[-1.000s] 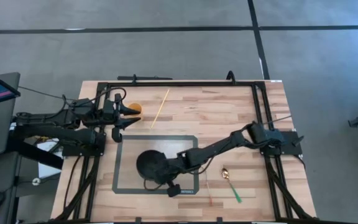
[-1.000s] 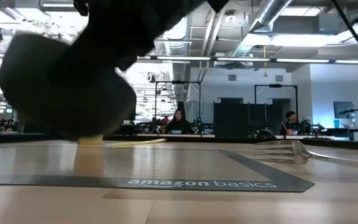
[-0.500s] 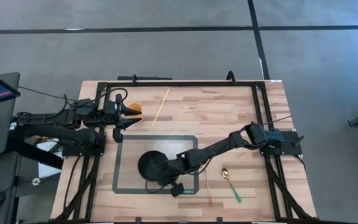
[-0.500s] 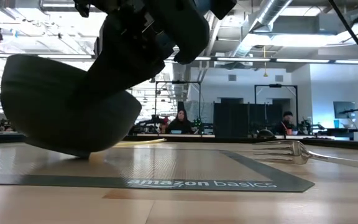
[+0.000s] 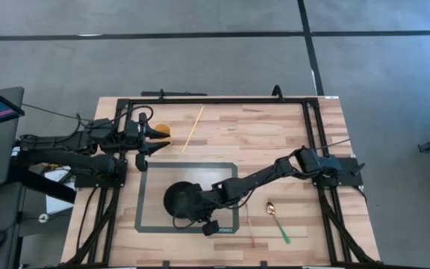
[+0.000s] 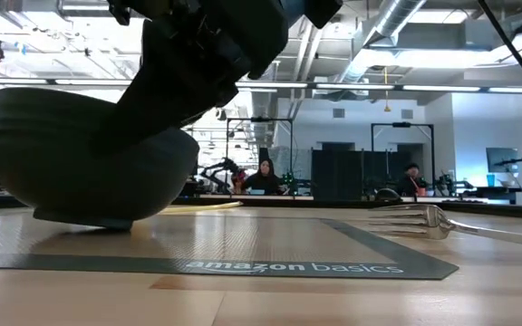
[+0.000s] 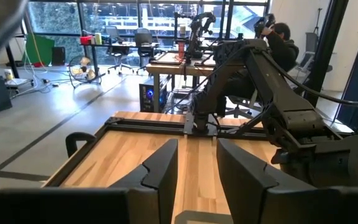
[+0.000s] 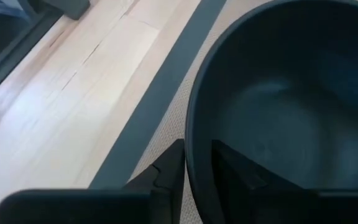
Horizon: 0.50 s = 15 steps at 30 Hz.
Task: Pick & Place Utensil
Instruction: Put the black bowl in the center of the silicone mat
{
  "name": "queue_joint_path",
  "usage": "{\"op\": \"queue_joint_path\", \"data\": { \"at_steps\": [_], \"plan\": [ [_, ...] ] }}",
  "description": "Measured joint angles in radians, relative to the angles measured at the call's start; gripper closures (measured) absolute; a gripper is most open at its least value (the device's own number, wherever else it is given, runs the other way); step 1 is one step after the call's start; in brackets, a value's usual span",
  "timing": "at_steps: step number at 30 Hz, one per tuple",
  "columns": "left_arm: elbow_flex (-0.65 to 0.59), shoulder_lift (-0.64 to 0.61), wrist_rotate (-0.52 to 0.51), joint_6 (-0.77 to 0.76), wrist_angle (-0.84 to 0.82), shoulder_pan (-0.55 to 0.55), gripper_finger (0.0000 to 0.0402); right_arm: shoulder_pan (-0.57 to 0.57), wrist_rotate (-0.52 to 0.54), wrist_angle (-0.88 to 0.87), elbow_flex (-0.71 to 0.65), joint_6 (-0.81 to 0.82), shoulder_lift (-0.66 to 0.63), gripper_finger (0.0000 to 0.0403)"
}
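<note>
Wood surface (image 5: 275, 142) with a grey mat (image 5: 149, 213); my right gripper (image 8: 197, 168) straddles the rim of the dark bowl (image 5: 181, 199), fingers one inside, one outside, whether clamped I cannot tell; bowl looks tilted, not flat on the mat. Spoon (image 5: 277, 218) lies near, fork (image 6: 415, 220) too. Left gripper (image 7: 196, 163) parked at the far corner, fingers apart.

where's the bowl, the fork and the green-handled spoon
bowl (image 5: 181, 199), high view, dark inside
fork (image 6: 420, 220), low view, tines
green-handled spoon (image 5: 272, 208), high view, gold bowl end
</note>
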Motion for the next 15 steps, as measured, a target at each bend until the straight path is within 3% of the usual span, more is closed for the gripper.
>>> {"op": "queue_joint_path", "data": {
  "at_steps": [7, 15],
  "plan": [
    [0.000, 0.000, 0.000, 0.000, 0.000, 0.000, 0.0289, -0.004, 0.000, -0.006, 0.048, -0.005, -0.002, 0.0314],
    [0.000, 0.000, 0.000, 0.000, 0.000, 0.000, 0.0289, -0.012, -0.004, -0.034, 0.099, -0.005, -0.002, 0.0267]
  ]
}}
